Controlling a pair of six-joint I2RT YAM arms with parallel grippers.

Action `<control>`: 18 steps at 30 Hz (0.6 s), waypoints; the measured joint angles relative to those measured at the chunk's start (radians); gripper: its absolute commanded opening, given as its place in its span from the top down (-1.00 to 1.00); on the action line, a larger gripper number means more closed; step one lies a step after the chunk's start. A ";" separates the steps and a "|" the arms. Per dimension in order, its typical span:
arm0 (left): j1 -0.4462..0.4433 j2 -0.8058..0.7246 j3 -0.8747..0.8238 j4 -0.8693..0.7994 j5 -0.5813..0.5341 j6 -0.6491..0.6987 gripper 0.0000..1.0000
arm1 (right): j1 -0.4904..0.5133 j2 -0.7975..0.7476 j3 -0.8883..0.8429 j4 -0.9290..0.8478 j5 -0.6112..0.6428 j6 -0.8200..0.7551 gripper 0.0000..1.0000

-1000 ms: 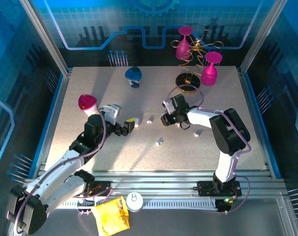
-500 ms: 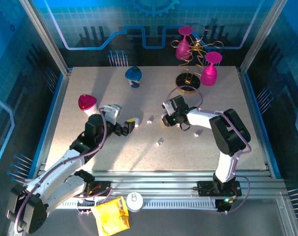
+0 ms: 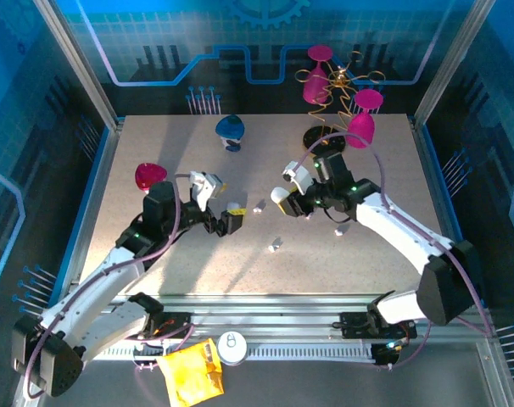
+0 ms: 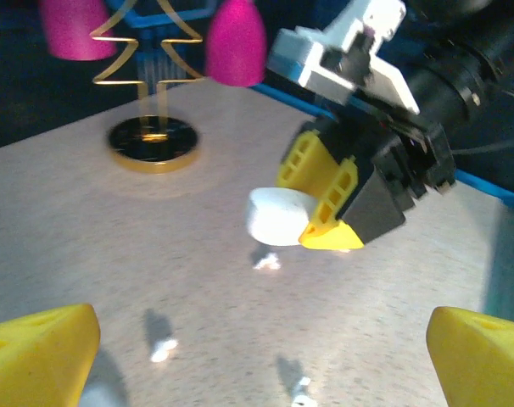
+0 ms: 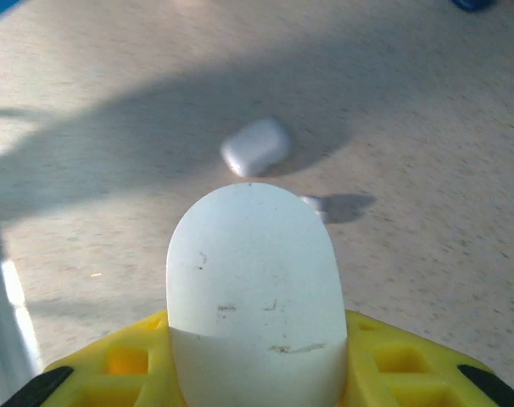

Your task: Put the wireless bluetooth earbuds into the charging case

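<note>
Right jaws part-closed, pinching case (image 5: 250,288) — held clear of table (image 3: 164,144), presumably for loading. Left jaws wide, empty — earbuds (image 4: 162,348) ahead of them.

The right gripper (image 3: 286,200) holds the charging case (image 3: 278,195) over the tabletop (image 3: 189,170); small white earbuds (image 3: 276,245), seemingly four, lie scattered nearby.

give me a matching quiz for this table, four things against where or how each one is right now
Things:
1. glossy white rounded plastic case
2. blue cup-shaped object
3. crinkled yellow packet
4. left gripper

States:
a. wide open
b. on the far part of the table
c. held in the right gripper
d. off the table, in front of the near metal rail

Pairs: 1-c, 2-b, 3-d, 4-a
</note>
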 measured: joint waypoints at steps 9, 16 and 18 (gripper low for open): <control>-0.006 0.068 0.048 0.010 0.298 0.005 -0.97 | 0.058 -0.119 0.150 -0.206 -0.233 -0.091 0.40; -0.034 0.083 0.071 0.020 0.411 0.003 -0.75 | 0.130 -0.130 0.216 -0.260 -0.307 -0.107 0.41; -0.043 0.085 0.080 0.027 0.430 0.005 -0.69 | 0.141 -0.129 0.229 -0.267 -0.315 -0.107 0.42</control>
